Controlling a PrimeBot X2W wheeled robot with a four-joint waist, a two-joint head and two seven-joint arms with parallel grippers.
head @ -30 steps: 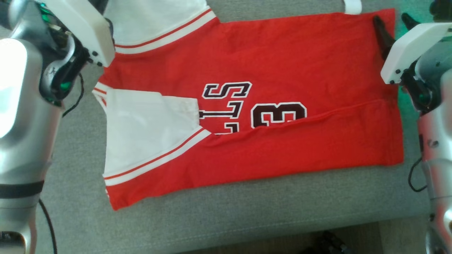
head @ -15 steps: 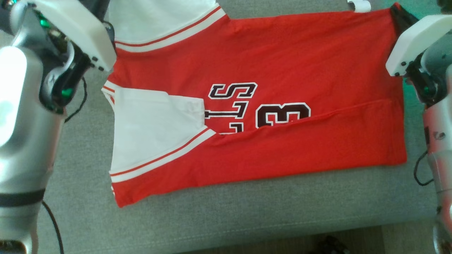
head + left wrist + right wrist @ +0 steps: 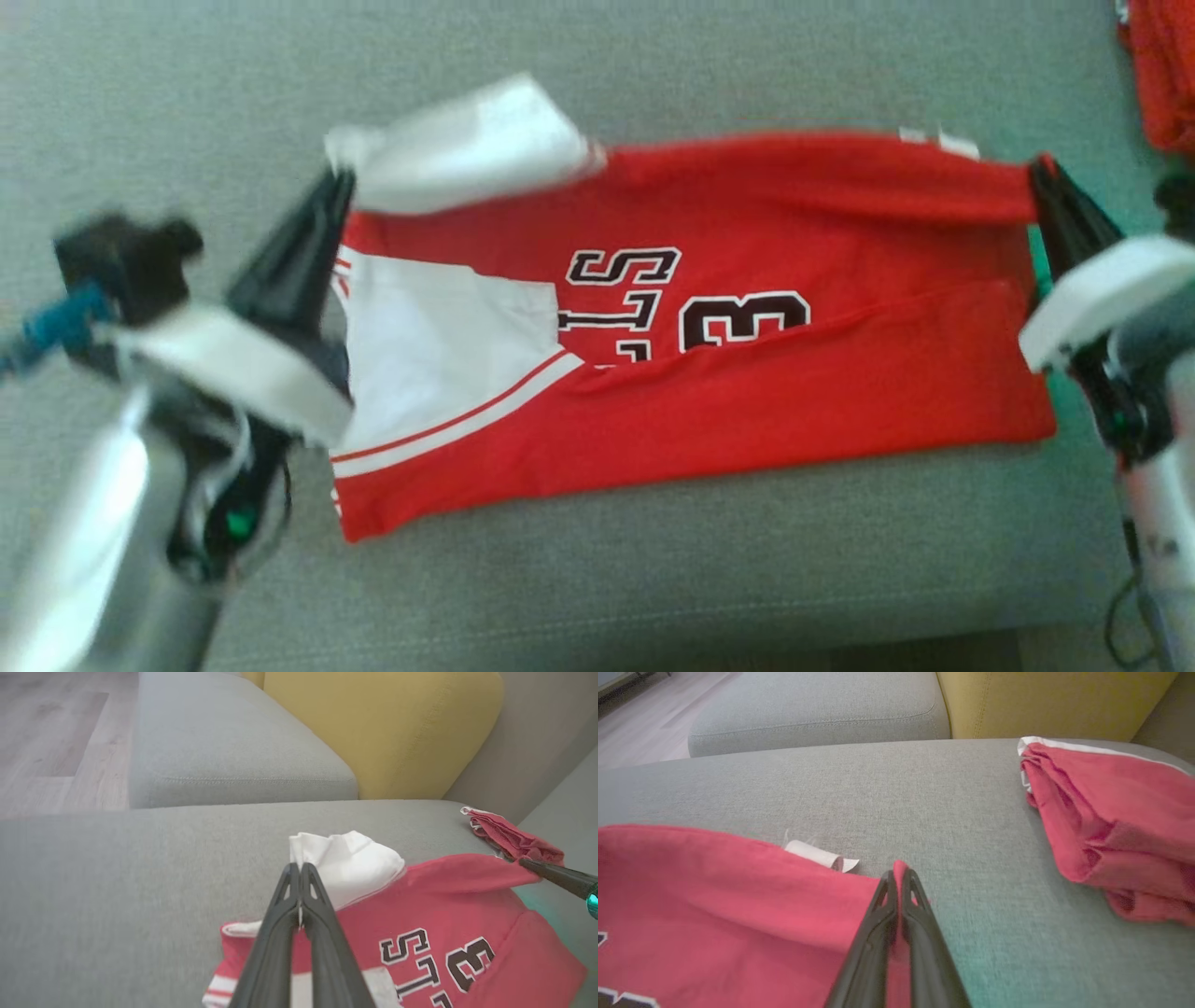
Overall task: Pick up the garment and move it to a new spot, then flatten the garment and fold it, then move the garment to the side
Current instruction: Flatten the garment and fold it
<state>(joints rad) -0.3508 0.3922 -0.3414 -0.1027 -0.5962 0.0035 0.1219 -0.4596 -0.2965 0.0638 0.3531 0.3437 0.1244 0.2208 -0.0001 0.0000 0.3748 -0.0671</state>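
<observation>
The red-and-white fabric jersey with dark block lettering (image 3: 747, 401) lies lengthwise across the grey woven sofa seat (image 3: 653, 579). Its near long edge is already turned over the lower part of the number, and its far long edge is raised off the cushion. The left tool (image 3: 341, 182) is clenched on the white sleeve corner at that far edge, and the right tool (image 3: 1041, 173) is pinched tight on the red hem corner at the other end. Both wrist views show cloth nipped between the fingers. The step in hand looks like the second lengthwise fold, bringing the far edge over toward the robot. To do it well, both arms should travel together at one height, holding the edge between them lightly taut so it neither sags in the middle nor drags the lower layers. The white sleeve bunches loosely past the left fingers and may flop sideways, so it wants laying down squarely. Let go only once the edge rests parallel to the near fold. The other folded red garment (image 3: 1111, 826) sits well apart on the right and should be left undisturbed.
</observation>
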